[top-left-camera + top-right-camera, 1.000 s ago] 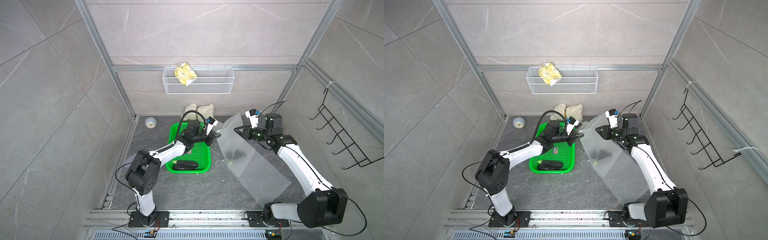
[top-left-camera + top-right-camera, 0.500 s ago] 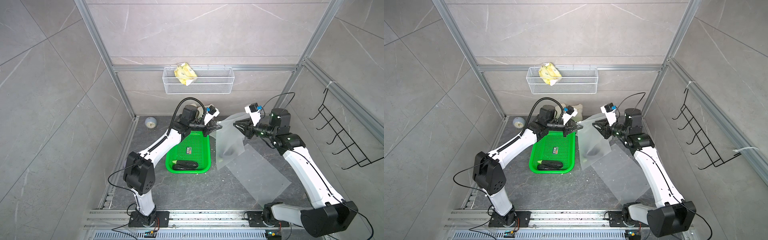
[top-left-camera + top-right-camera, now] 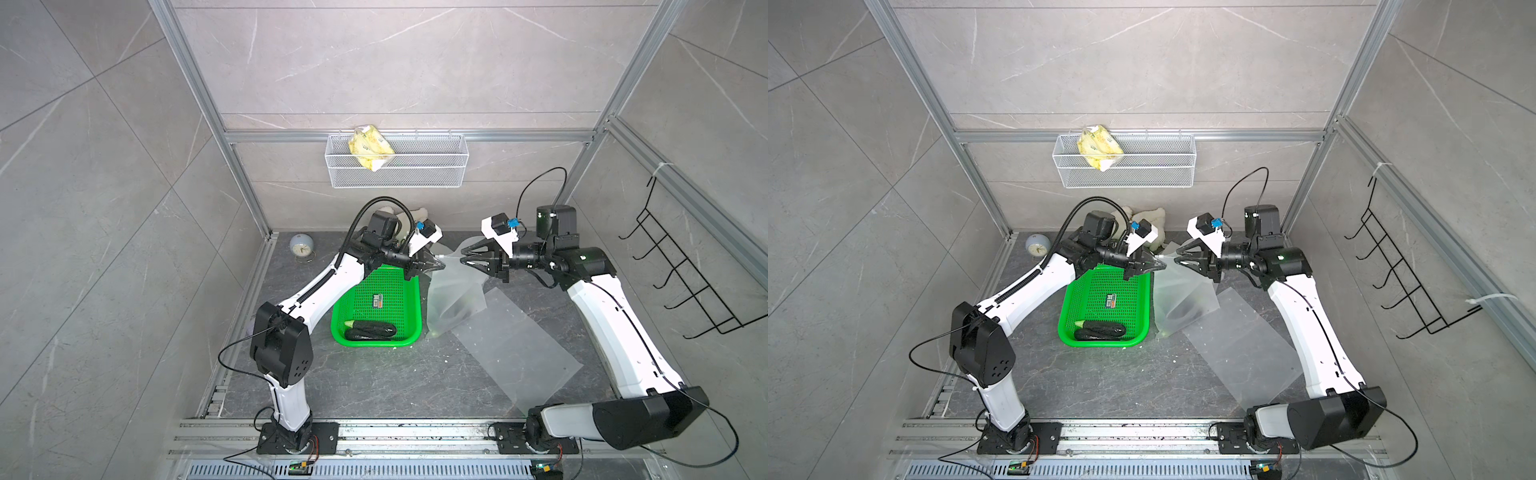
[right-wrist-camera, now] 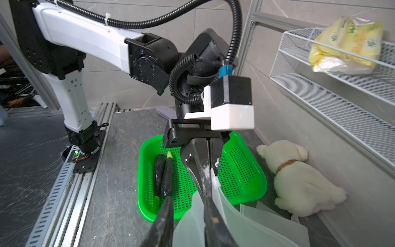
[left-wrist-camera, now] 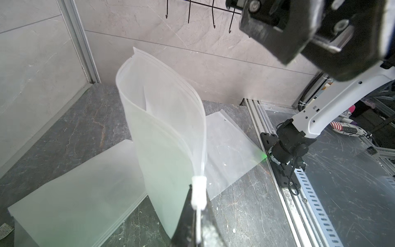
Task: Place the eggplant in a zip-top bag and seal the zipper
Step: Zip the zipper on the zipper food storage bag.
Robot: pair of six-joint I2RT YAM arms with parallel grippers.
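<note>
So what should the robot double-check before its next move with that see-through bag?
1. Left gripper clamped on the corner of the translucent zip-top bag: ok.
2. Right gripper gripping the bag's rim: not ok, jaws open.
3. Zipper sealed: not ok, mouth gapes in the left wrist view.
4. Bag loaded: cannot tell; a dark shape shows through the plastic.
5. Green perforated plastic tray emptied: not ok, two dark long vegetables lie there.

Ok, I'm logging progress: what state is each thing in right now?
left gripper: shut on the bag's white slider
right gripper: open at the bag's rim
frosted plastic zip-top bag: held up, mouth gaping, dark shape inside
dark long eggplants: lying in the green perforated basket
second frosted bag: flat on the grey table
</note>
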